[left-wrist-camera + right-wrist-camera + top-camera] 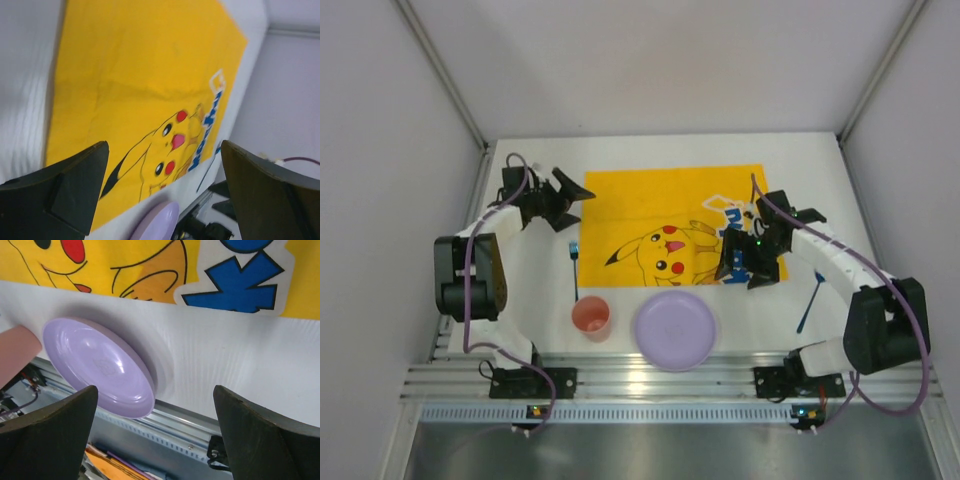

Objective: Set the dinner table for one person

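Observation:
The white dinner table point(535, 285) carries a yellow Pikachu mat point(660, 205) in its middle. A purple plate point(676, 328) and a pink cup point(591, 316) stand at the near edge, off the mat. One blue utensil point(574, 268) lies left of the mat, and another blue utensil point(810, 298) lies at the right. My left gripper point(574, 204) is open and empty over the mat's far left corner. My right gripper point(743, 279) is open and empty above the mat's near right corner, just right of the plate point(100, 365). The cup point(17, 352) shows at the left edge of the right wrist view.
Grey walls enclose the table on the left, back and right. A metal rail point(660, 385) runs along the near edge by the arm bases. The left wrist view shows the mat point(135, 75), the plate's rim point(160, 222) and the right-hand blue utensil point(207, 172).

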Controlling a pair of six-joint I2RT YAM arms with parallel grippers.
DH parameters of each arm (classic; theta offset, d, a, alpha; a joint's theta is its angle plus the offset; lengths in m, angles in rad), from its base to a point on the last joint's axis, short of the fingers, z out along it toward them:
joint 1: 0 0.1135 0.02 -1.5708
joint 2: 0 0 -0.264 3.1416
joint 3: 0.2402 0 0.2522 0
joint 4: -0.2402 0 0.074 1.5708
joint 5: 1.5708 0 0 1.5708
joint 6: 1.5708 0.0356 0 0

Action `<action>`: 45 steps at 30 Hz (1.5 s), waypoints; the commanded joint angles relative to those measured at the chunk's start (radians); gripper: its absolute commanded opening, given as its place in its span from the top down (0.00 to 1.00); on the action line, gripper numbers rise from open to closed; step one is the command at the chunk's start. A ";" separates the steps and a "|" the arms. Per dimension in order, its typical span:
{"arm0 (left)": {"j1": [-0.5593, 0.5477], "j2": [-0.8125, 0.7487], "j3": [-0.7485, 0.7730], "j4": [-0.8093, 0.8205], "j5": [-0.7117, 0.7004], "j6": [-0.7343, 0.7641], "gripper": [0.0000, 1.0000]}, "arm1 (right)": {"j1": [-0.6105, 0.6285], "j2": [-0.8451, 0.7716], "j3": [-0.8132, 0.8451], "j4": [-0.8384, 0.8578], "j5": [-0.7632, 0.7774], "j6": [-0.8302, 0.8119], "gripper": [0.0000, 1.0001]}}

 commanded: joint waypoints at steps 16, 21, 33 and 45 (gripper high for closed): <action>-0.010 -0.165 0.284 -0.624 -0.417 0.289 0.02 | 0.268 0.127 -0.112 0.164 0.030 0.007 0.25; -0.009 -0.241 0.210 -0.658 -0.449 0.312 0.05 | 0.317 0.173 -0.142 0.231 0.048 0.036 0.45; -0.053 -0.359 0.213 -0.759 -0.529 0.384 0.09 | 0.358 0.178 0.099 0.130 0.150 0.013 1.00; -0.142 -0.443 0.170 -0.777 -0.560 0.332 0.11 | 0.239 0.520 0.719 -0.108 0.268 -0.010 1.00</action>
